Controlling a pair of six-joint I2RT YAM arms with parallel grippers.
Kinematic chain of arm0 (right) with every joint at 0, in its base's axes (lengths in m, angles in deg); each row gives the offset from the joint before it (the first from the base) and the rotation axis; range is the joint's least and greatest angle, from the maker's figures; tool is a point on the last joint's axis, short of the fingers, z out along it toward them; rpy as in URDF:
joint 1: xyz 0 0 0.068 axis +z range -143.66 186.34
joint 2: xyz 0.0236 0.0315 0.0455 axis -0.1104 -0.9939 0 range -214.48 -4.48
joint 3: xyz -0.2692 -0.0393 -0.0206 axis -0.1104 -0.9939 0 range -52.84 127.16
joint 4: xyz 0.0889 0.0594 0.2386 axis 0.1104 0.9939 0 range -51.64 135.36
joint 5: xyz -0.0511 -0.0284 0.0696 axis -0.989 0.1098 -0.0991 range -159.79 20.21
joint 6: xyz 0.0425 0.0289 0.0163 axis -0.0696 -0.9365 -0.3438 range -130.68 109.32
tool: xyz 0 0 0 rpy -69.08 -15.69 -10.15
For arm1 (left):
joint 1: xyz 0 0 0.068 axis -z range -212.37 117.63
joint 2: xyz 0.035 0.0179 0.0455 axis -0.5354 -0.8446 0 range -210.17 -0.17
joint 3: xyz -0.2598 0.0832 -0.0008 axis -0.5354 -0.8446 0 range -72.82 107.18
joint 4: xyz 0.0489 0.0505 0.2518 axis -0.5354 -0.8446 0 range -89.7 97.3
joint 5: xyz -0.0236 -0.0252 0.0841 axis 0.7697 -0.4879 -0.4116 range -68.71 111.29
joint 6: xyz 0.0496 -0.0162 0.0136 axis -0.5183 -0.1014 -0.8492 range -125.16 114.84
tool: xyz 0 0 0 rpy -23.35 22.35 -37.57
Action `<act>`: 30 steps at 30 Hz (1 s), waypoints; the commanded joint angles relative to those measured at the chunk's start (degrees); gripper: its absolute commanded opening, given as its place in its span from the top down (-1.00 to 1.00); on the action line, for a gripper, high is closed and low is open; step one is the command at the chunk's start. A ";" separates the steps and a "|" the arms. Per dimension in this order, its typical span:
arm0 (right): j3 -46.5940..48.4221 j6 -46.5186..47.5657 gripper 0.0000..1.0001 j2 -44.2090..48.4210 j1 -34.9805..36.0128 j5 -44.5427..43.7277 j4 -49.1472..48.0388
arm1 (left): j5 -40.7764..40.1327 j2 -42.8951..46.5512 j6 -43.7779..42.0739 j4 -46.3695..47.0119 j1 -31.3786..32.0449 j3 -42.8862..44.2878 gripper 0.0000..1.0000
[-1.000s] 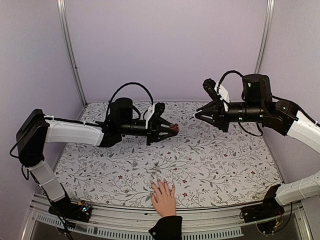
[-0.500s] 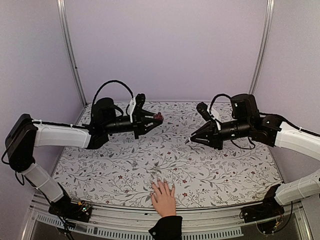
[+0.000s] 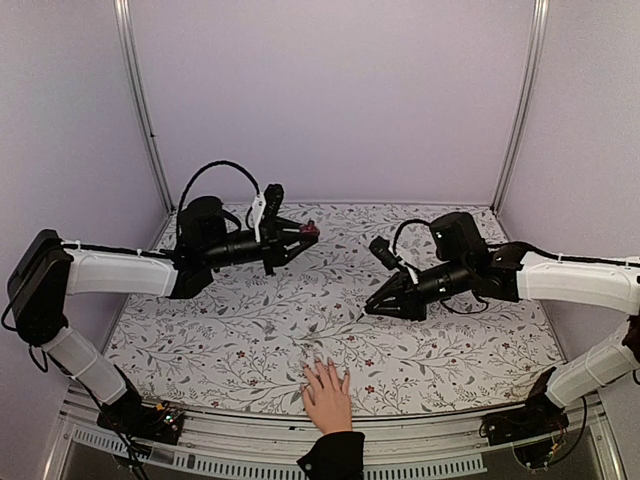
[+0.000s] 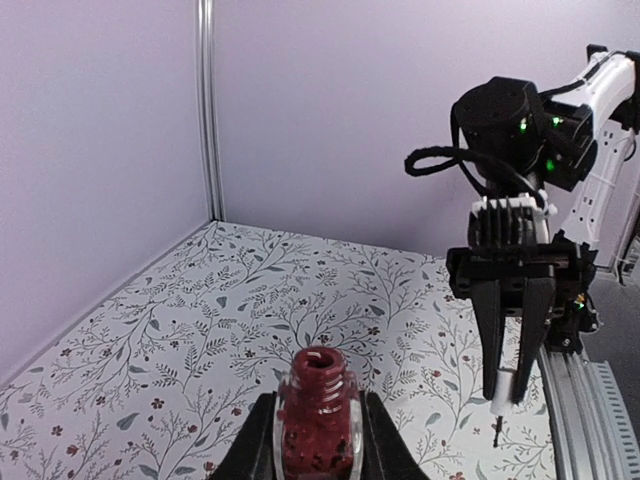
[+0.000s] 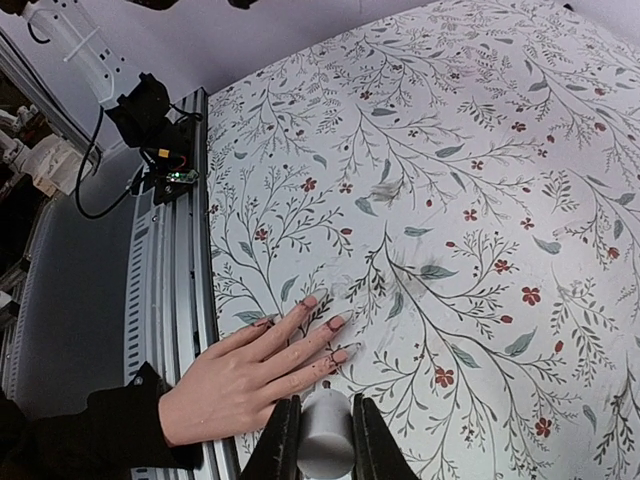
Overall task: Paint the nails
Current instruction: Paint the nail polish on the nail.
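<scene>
Left tool (image 3: 300, 236) clamps the dark-red glass bottle (image 4: 318, 405), right tool (image 3: 375, 308) the white brush-cap (image 5: 325, 435); tiny pale fingernails (image 5: 338, 322) should take only feather-light strokes.

No text, label, brand, number or sign can be read in any view. The dark-red bottle (image 4: 318, 430) clamped in the left gripper (image 4: 318, 402) shows only plain glass. The white cap (image 5: 323, 438) pinched in the right gripper (image 5: 322, 406) is bare on the side that faces the camera.
</scene>
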State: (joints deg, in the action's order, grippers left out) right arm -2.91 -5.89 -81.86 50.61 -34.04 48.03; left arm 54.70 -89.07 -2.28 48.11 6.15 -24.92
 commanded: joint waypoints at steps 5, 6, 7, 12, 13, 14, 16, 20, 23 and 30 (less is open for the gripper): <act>-1.42 -3.65 1.00 -5.54 2.19 2.17 -5.79 | -1.66 1.28 0.28 -1.62 -1.81 -0.35 1.00; -1.46 -3.92 1.00 -6.29 2.26 2.42 -6.07 | -1.80 1.21 0.31 -1.82 -1.92 -0.32 1.00; -1.50 -4.27 1.00 -6.66 2.49 2.46 -6.38 | -1.95 1.15 0.35 -2.00 -2.02 -0.35 1.00; -1.18 -4.53 1.00 -9.40 3.10 2.85 -7.98 | -2.21 0.54 0.45 -2.15 -2.34 -0.52 1.00; -1.09 -4.53 1.00 -9.96 3.10 2.99 -8.48 | -2.28 0.31 0.54 -2.15 -2.44 -0.53 1.00; -1.00 -4.53 1.00 -10.24 3.10 3.19 -8.72 | -2.22 0.14 0.61 -2.15 -2.53 -0.50 1.00; -0.89 -4.53 1.00 -10.99 3.10 3.64 -8.84 | -2.12 -0.23 0.73 -1.99 -2.72 -0.44 1.00; -0.87 -4.53 1.00 -12.19 3.19 4.79 -6.80 | -1.91 -0.67 1.13 -1.63 -3.05 -0.44 1.00; -1.54 -4.53 1.00 -12.04 3.44 5.31 -6.22 | -1.72 -1.11 1.25 -1.54 -3.21 -0.44 1.00; 1.72 -4.18 1.00 -14.61 4.18 5.85 -7.41 | -1.61 -1.64 1.83 -0.75 -3.65 -0.69 1.00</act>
State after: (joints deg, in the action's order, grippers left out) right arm -3.72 -9.86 -94.10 54.17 -29.19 41.48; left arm 52.87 -90.10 -1.23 45.67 3.51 -24.99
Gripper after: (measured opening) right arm 0.128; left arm 0.203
